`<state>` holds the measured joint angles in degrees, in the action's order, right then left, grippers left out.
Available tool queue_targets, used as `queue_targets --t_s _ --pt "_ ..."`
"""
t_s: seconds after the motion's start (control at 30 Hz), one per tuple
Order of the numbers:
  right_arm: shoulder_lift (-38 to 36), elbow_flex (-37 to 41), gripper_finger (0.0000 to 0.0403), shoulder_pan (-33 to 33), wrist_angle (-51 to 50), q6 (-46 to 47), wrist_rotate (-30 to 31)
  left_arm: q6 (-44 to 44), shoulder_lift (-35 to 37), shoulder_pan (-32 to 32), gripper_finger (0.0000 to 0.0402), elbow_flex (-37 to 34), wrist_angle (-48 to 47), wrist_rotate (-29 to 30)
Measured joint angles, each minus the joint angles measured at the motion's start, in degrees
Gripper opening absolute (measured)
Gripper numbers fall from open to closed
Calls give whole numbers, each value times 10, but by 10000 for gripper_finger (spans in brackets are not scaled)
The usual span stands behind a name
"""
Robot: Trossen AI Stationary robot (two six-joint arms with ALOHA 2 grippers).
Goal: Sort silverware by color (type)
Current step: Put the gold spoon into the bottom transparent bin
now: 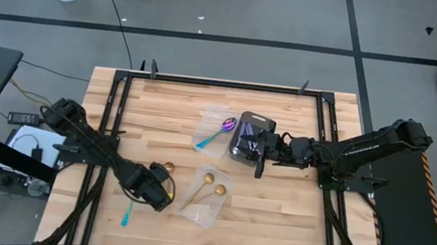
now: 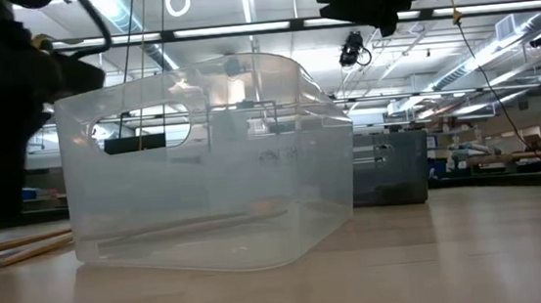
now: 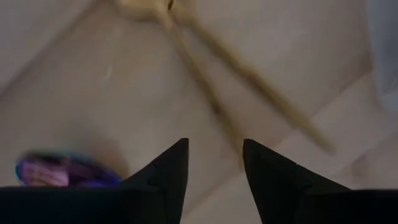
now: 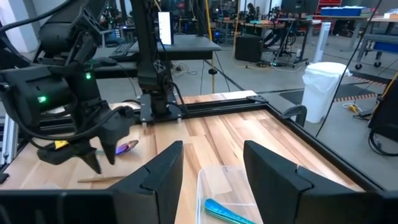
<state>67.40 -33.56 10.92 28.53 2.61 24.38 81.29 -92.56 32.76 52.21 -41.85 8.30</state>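
My left gripper is open and hovers low over the table's near-left part, touching nothing. Gold spoons lie on the wood just ahead of its fingers; one gold bowl shows beside it. A purple spoon with a teal handle lies flat by its side. Two gold spoons rest in the near clear tray. A purple-teal spoon lies in the far clear tray. My right gripper is open high above the dark grey tray.
The near clear tray fills the low view, with the dark grey tray behind it. A black frame runs along the table's edges. Bare wood lies toward the near-right corner.
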Motion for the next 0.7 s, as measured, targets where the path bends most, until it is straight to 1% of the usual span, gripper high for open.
queue_targets --t_s 0.07,0.13,0.4,0.7 --pt "0 0 179 0 0 2 0 -21 -5 -7 152 6 0 21" --pt "0 0 179 0 1 2 0 -33 -8 -16 146 6 -7 26" --pt "0 0 179 0 -3 2 0 -47 -19 -37 144 6 -9 50" --pt "0 0 179 0 -3 2 0 -62 -60 -37 144 8 3 54"
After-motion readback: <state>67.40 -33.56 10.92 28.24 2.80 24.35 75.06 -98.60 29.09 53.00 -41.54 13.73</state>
